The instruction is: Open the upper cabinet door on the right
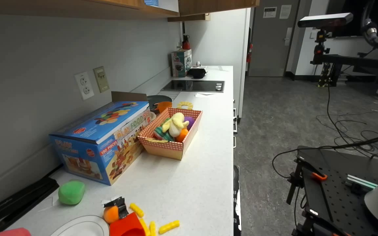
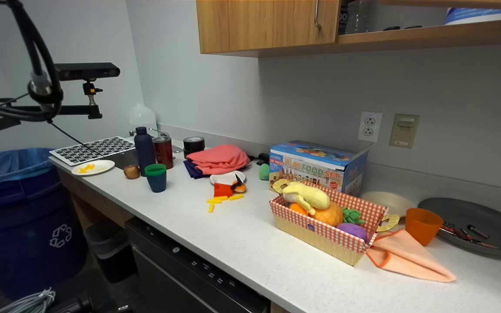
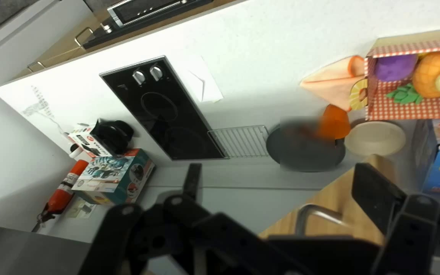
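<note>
The upper cabinet door is a flat light-brown wooden panel that stands swung out from the cabinet in an exterior view. Only its lower part shows there. In an exterior view just its bottom edge shows at the top right, beside the open shelf. In the wrist view the door's wooden face carries a metal bar handle. My gripper is open, with its fingers wide apart. The handle appears between the fingers, nearer the right one; I see no grip on it. The gripper body hides part of the door. Both exterior views leave the gripper out.
A shut cabinet door with a handle is left of the open shelf. Below are a counter, a food basket, a play-food box, a dark pan and a cooktop. A tall white panel stands behind.
</note>
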`<state>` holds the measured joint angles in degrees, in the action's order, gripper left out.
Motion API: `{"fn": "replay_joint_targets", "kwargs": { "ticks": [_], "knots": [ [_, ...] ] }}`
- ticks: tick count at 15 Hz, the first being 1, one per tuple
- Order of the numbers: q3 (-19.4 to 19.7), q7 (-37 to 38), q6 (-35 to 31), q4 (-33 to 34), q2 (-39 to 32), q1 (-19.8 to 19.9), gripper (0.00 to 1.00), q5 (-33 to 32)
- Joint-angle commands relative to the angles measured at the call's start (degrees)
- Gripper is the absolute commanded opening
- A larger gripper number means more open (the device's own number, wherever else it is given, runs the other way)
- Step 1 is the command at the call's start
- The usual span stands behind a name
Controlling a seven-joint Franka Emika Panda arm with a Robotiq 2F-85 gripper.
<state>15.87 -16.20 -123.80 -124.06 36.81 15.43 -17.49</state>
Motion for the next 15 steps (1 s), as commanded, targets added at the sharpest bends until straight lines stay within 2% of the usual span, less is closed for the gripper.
{"fn": "replay_joint_targets", "kwargs": {
  "ticks": [1,8,10,15],
  "knots": [
    [-1.9,-1.7,6.4,0.0,4.2,-1.7,1.00,0.0],
    [-4.6,-0.7,17.7,2.4,7.4,-5.6,1.00,2.8],
    [-5.0,-0.4,18.1,2.7,7.8,-7.4,1.00,4.2],
    [-8.7,3.1,11.4,1.4,6.7,-8.7,1.00,1.7]
  ]
}}
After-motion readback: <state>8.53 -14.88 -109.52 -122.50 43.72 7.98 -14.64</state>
